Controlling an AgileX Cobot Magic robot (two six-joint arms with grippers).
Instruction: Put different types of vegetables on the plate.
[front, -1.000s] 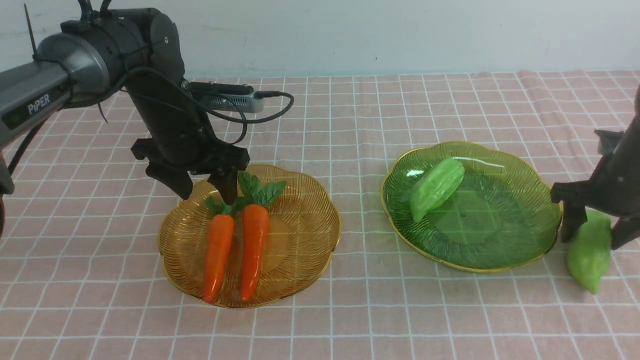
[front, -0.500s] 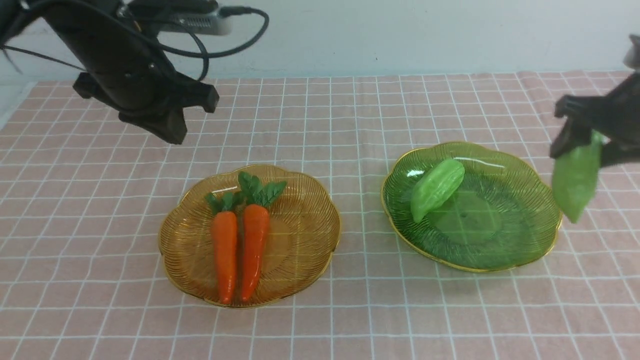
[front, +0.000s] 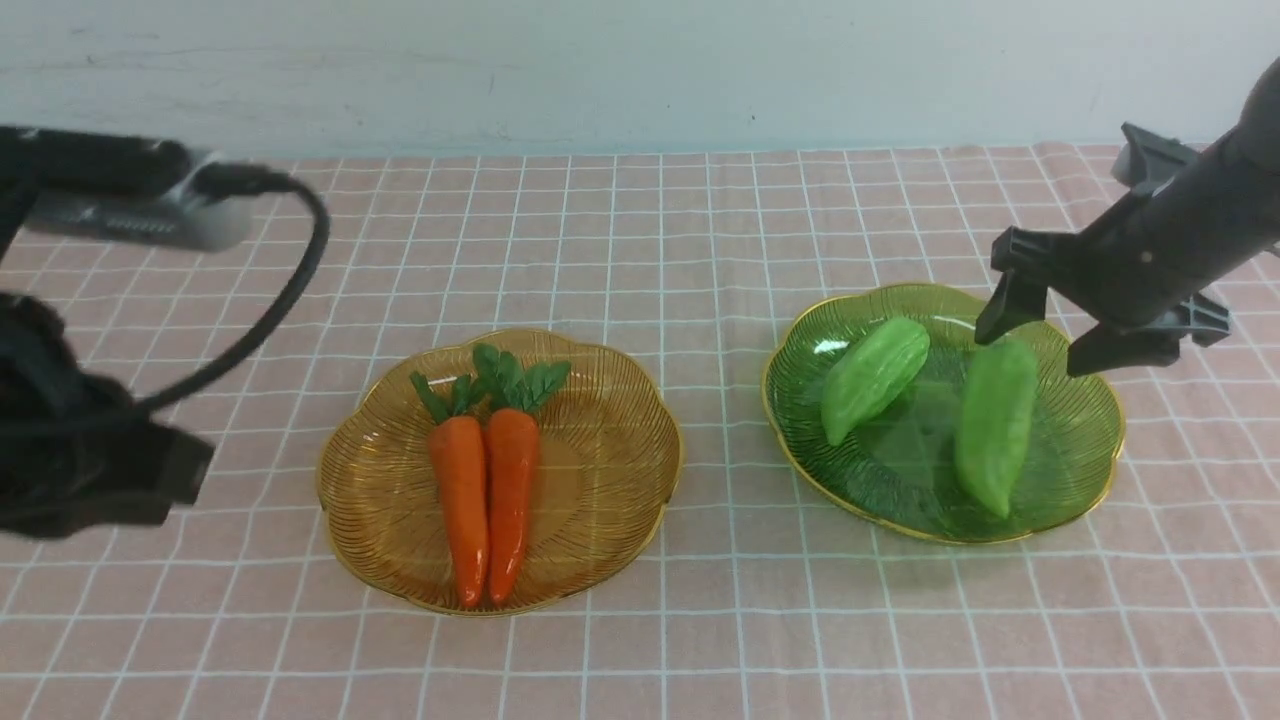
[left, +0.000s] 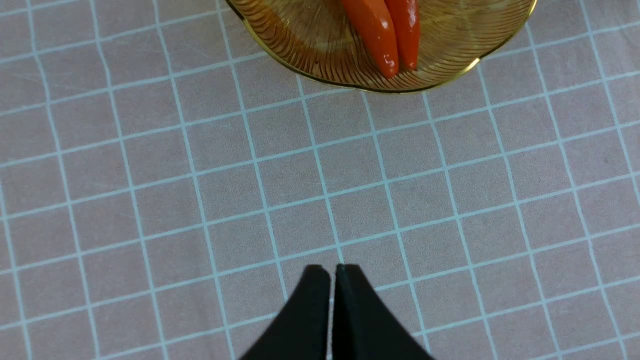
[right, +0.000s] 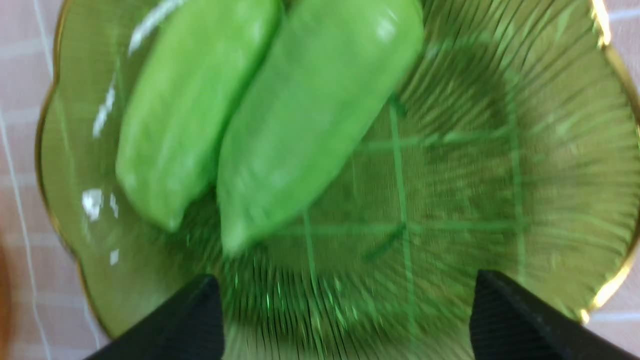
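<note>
Gourds (front: 872, 378) in green plate (front: 1062, 440) beneath right gripper (front: 1037, 350), jaws spread (left gripper (left: 330, 272) closed, empty, near carrots (front: 490, 500)).

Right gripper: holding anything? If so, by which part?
Nothing. The right gripper is open over the green plate, and the gourd under it is free of both fingers. The left gripper is shut, empty.

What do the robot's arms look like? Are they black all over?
Mostly black. The right arm is a round black tube ending in pointy, wedge-shaped fingers. The left arm is black too, with a thick black cable and a silver-grey box.
</note>
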